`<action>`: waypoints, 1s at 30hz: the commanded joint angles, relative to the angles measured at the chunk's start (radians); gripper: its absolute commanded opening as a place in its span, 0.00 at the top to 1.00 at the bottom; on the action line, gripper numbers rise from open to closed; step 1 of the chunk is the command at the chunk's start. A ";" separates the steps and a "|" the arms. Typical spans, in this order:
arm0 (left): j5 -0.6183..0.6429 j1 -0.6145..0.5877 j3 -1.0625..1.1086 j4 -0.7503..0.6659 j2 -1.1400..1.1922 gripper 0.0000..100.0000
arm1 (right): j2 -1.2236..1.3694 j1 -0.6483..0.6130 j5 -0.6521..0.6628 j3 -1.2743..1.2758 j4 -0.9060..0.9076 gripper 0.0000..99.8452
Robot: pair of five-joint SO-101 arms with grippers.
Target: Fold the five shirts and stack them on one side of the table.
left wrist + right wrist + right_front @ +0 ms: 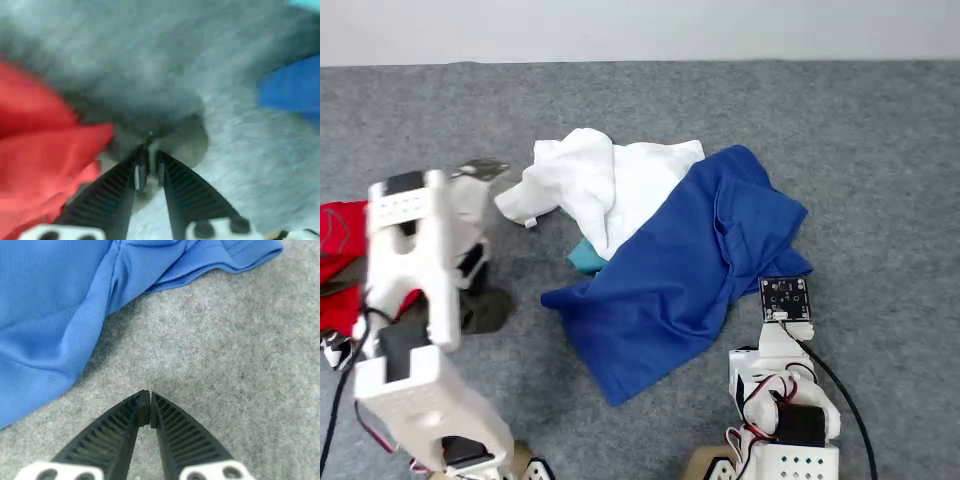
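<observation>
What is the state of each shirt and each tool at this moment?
white shirt, unfolded, bunched
blue shirt, unfolded, crumpled, partly over white shirt
teal shirt, mostly hidden under those two
red shirt, by left arm, partly hidden; fold unclear
dark shirt, crumpled under left arm
right tool, shut, empty, above table
left tool, blurred; unclear

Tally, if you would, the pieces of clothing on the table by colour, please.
Red shirt: 1
White shirt: 1
Blue shirt: 1
Teal cloth, mostly covered: 1
Dark olive cloth, partly under an arm: 1
Total: 5
</observation>
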 commanded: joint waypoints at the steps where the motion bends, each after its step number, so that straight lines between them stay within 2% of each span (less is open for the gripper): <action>1: -0.064 -0.127 -0.021 -0.014 -0.041 0.95 | -0.007 0.001 0.009 0.015 0.008 0.99; 4: -0.080 -0.212 -0.076 -0.003 -0.051 0.95 | -0.007 0.001 0.009 0.015 0.008 0.99; 6: -0.080 -0.235 -0.157 0.054 -0.051 0.95 | -0.007 0.001 0.009 0.015 0.008 0.99; 9: -0.077 -0.212 -0.328 0.173 -0.051 0.95 | -0.007 0.001 0.009 0.015 0.008 0.99; 12: -0.014 -0.146 -0.432 0.180 -0.080 0.95 | -0.007 0.001 0.009 0.015 0.008 0.99; 19: -0.003 0.176 -0.383 0.180 -0.239 0.78 | -0.007 0.001 0.009 0.015 0.008 0.99; 25: -0.003 0.476 -0.274 0.178 -0.270 0.76 | -0.007 0.001 0.009 0.015 0.008 0.99; 30: 0.026 0.640 -0.239 0.158 -0.195 0.76 | -0.007 0.001 0.009 0.015 0.008 0.99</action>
